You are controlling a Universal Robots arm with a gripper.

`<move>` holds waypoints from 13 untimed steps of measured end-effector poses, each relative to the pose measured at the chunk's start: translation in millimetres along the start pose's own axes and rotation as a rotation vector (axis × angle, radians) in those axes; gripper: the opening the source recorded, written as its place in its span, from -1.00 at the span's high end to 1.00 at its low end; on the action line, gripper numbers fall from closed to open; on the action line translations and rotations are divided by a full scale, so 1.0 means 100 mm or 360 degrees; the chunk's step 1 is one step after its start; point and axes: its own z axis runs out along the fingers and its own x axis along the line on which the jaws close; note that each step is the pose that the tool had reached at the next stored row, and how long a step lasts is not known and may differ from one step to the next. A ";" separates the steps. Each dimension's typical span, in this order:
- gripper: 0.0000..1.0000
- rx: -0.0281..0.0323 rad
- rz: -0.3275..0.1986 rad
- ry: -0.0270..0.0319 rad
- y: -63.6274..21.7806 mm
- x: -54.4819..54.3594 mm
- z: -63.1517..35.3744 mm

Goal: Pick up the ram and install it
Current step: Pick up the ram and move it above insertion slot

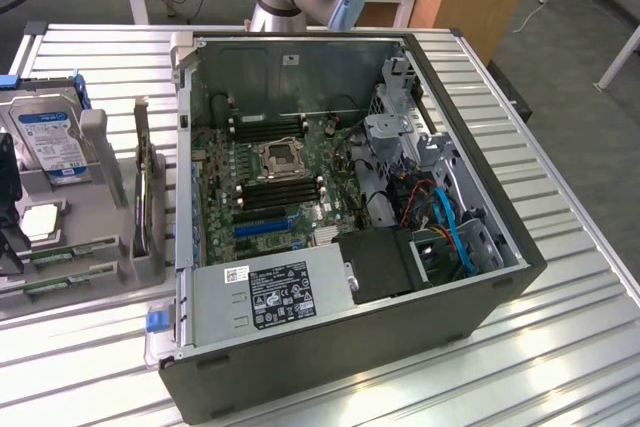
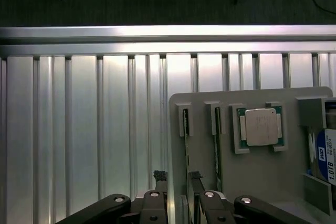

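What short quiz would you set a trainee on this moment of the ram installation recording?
1. True or false: the gripper is shut on a ram stick.
2. In the wrist view, what lies in the grey holder between the ram sticks and the hard drive? A) a fan B) a processor chip C) a screwdriver
3. How many ram sticks stand in the holder in the wrist view?
Key: 1 false, the gripper is open and holds nothing. 2 B. 3 two.
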 end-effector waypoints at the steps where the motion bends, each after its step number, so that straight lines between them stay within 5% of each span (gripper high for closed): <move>1: 0.41 0.00001 0.0000 -0.00001 0.000 0.00 0.000; 13: 0.41 0.00001 0.0000 -0.00001 0.004 -0.06 0.002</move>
